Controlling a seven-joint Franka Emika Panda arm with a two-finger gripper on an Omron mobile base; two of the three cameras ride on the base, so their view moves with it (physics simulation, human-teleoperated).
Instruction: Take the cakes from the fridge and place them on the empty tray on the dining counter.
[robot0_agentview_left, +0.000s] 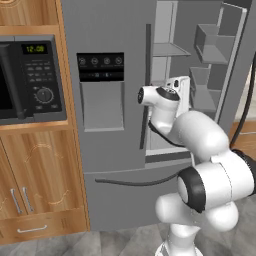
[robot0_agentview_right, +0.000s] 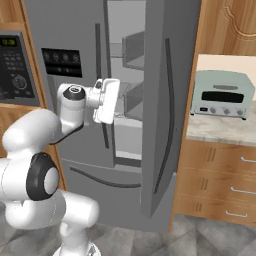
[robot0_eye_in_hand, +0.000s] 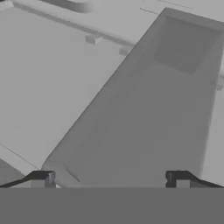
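Between the fridge (robot0_agentview_left: 115, 30) shelves my gripper (robot0_eye_in_hand: 111, 177) stands wide open; I judge the cakes light, fragile, best held low.

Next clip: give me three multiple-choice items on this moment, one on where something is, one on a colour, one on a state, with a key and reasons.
1. Where does the black microwave with the lit clock sit relative to the tall grey French-door fridge?
A. To its left, in the wooden cabinets
B. On the counter to its right
C. On top of it

2. What colour is the small toaster oven on the counter beside the fridge?
A. Red
B. Pale mint green
C. Black

3. How does the robot's two-finger gripper stand?
A. Shut on a cake
B. Shut on the door handle
C. Open, holding nothing

Key: 1 A, the left base view shows it built into the wood left of the fridge. 2 B, its body is pale green in the right base view. 3 C, the hand view shows the fingertips far apart with bare grey fridge interior ahead.
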